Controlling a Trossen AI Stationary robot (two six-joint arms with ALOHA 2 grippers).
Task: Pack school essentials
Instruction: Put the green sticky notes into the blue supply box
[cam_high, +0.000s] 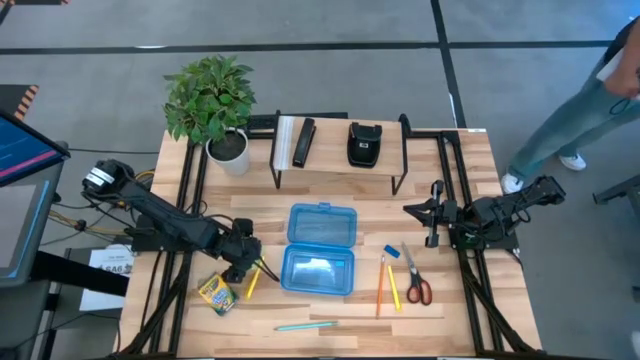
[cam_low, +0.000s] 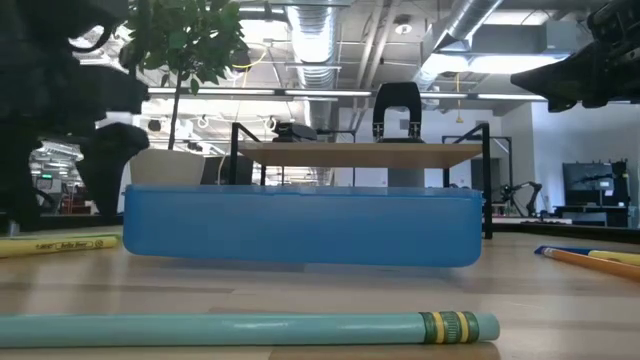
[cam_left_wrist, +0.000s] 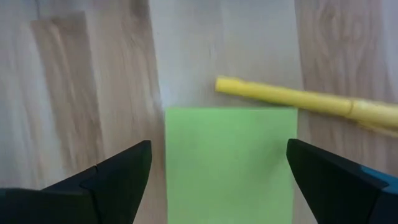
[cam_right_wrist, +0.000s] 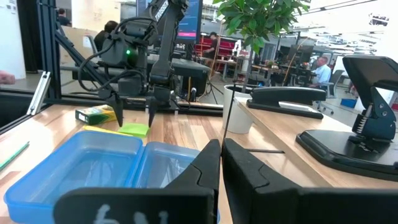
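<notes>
The left tool (cam_left_wrist: 217, 180) hangs wide open directly over the lime-green sticky-note pad (cam_left_wrist: 230, 165), one finger either side of it and not yet touching. In the high view this is at lower left of centre, where the left tool (cam_high: 243, 262) stands just left of the blue box (cam_high: 320, 249) on the bench (cam_high: 470, 320).

To do the pick well, I would come straight down so both fingers clear the pad's edges, then close evenly — the pad is thin and flat, so the tips likely need to reach the bench. A yellow highlighter (cam_left_wrist: 298, 99) lies just beyond the pad, close enough to be nudged.

The crayon box (cam_high: 216, 293) sits near the left tool, lower left; its print is too small to read. The right tool (cam_high: 436, 212) waits at centre right, fingers nearly closed and empty.

Low view: the yellow highlighter (cam_low: 60, 243) at far left bears dark lettering, not legible.
</notes>
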